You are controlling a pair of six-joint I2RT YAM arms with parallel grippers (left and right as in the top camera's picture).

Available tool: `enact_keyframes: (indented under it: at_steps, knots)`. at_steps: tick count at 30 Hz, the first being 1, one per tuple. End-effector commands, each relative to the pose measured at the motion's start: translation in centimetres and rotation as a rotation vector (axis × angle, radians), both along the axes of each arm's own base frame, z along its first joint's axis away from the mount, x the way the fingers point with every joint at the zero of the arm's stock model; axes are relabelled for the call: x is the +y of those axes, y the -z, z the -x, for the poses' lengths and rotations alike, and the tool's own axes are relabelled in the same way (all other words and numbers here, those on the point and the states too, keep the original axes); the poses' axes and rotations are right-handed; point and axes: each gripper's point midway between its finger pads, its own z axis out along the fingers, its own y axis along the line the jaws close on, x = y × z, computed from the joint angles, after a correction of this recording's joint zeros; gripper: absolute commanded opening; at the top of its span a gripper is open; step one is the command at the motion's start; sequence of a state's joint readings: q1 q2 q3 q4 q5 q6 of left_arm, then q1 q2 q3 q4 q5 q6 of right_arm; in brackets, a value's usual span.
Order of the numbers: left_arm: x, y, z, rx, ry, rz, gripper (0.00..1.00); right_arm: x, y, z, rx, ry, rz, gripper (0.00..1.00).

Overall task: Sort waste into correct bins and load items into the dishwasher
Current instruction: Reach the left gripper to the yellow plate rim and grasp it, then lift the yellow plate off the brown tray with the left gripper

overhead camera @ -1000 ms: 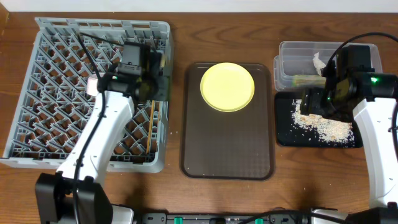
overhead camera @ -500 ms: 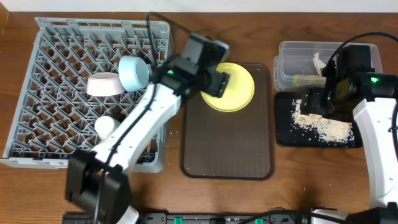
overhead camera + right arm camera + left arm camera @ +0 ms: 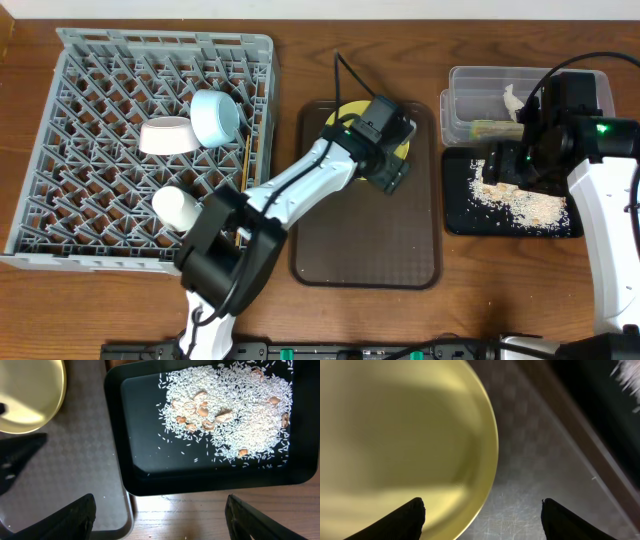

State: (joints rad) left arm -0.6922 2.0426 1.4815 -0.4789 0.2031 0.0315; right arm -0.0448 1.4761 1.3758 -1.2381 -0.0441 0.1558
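The yellow plate (image 3: pixel 352 112) lies on the brown tray (image 3: pixel 365 240), mostly under my left gripper (image 3: pixel 385 165). In the left wrist view the plate (image 3: pixel 395 435) fills the left side and my open left gripper (image 3: pixel 482 517) straddles its rim. The grey dish rack (image 3: pixel 100 220) holds a white bowl (image 3: pixel 166 135), a light blue bowl (image 3: pixel 212 118), a white cup (image 3: pixel 176 207) and chopsticks (image 3: pixel 244 170). The black tray (image 3: pixel 200 475) holds rice crumbs (image 3: pixel 235 415). My right gripper (image 3: pixel 160 520) is open and empty above it. The clear tub (image 3: pixel 470 90) holds a tissue (image 3: pixel 512 100) and a wrapper (image 3: pixel 488 127).
The brown tray's right rim (image 3: pixel 120 485) sits close beside the black tray. Bare wooden table (image 3: pixel 500 290) shows in front of the black tray. My right arm (image 3: pixel 610 220) stands along the right edge.
My left arm swung from the dish rack rightward across to the yellow plate on the brown tray. The bowls and cup in the rack came into view. The right arm has not moved.
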Motion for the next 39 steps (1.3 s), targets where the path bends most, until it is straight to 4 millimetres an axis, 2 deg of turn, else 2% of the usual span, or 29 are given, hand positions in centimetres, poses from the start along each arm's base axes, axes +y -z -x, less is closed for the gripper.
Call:
enact_keyframes:
  at_steps: [1,7,11,15,19,22,25,32,38,39]
  knots:
    - [0.1,1.3,0.4,0.017,0.019,-0.040,0.76,-0.4,-0.9,-0.3,-0.028,0.010,0.011,0.81]
    - [0.8,3.6,2.1,0.085,0.043,-0.103,0.75,-0.4,-0.9,-0.3,-0.029,0.010,0.011,0.81]
    - [1.7,4.3,2.7,0.113,0.035,-0.149,0.54,-0.4,-0.9,-0.3,-0.029,0.010,0.011,0.80]
    - [2.7,4.6,3.8,0.159,0.035,-0.193,0.38,-0.4,-0.9,-0.3,-0.028,0.010,0.011,0.81]
    - [3.8,4.9,4.8,0.208,0.021,-0.233,0.36,-0.4,-0.9,-0.3,-0.030,0.010,0.011,0.81]
    - [4.5,5.0,4.3,0.175,-0.004,-0.279,0.31,-0.4,-0.9,-0.3,-0.029,0.010,0.011,0.80]
    - [5.5,4.9,3.2,0.092,-0.046,-0.362,0.30,-0.4,-0.9,-0.3,-0.029,0.010,0.011,0.80]
    - [3.9,5.1,3.5,0.038,-0.014,-0.372,0.30,-0.4,-0.9,-0.3,-0.028,0.010,0.011,0.80]
    - [3.9,6.5,4.2,0.063,0.001,-0.400,0.19,-0.4,-0.9,-0.2,-0.027,0.010,0.011,0.80]
    - [4.0,6.6,4.4,0.068,0.004,-0.405,0.14,-0.4,-0.9,-0.2,-0.027,0.010,0.011,0.80]
